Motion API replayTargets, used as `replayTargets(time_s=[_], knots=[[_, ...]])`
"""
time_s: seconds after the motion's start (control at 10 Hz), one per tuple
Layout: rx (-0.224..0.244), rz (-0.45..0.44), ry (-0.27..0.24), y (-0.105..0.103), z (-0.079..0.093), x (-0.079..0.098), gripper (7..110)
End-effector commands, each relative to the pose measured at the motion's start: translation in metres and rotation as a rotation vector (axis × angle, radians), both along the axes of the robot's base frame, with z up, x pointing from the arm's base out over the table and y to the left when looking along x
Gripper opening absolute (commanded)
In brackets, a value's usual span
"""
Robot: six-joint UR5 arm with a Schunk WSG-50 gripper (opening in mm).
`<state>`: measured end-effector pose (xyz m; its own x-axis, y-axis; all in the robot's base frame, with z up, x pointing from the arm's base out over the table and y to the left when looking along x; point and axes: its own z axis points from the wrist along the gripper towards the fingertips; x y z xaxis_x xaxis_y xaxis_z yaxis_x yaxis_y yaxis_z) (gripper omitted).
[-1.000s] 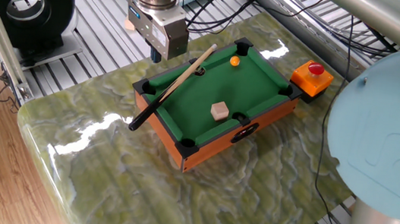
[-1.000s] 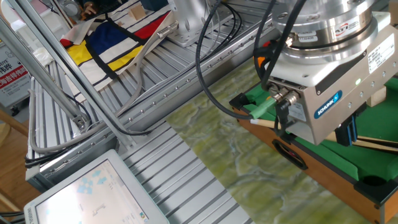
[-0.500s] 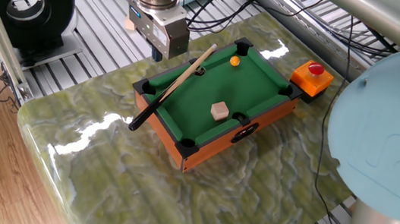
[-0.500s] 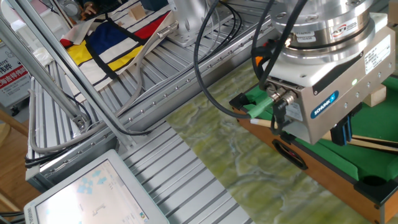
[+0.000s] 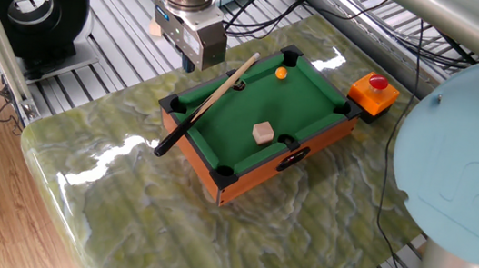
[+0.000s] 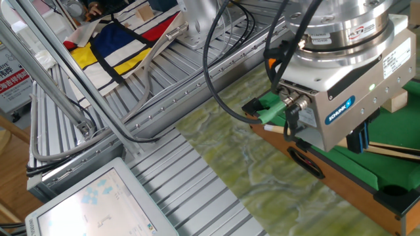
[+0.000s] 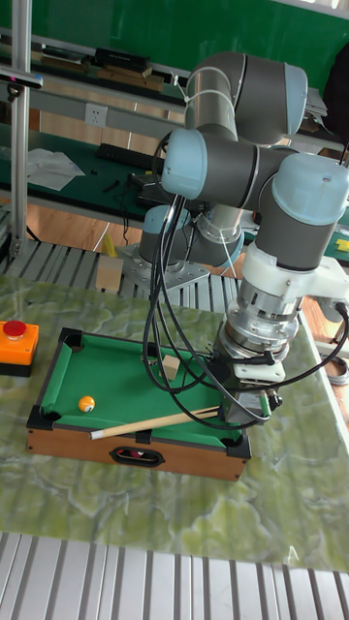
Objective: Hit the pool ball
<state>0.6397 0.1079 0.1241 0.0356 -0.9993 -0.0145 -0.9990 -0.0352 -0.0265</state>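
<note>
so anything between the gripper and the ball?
Only the cue: it lies slanted across the felt between the gripper and the ball. The wooden cube sits off to the side, out of line.

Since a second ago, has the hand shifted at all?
Yes, slightly. In the other fixed view the hand has crept left and a little up against the pool table's edge. The pool ball looks unmoved.
</note>
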Motion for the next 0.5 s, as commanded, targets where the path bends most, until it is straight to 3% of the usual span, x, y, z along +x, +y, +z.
replayTargets(time_s=[0.0, 0.4], knots=[[0.01, -0.012, 0.001, 0.0015, 0.0012, 0.0, 7], [0.017, -0.013, 0.003, 0.0031, 0.0012, -0.0004, 7]])
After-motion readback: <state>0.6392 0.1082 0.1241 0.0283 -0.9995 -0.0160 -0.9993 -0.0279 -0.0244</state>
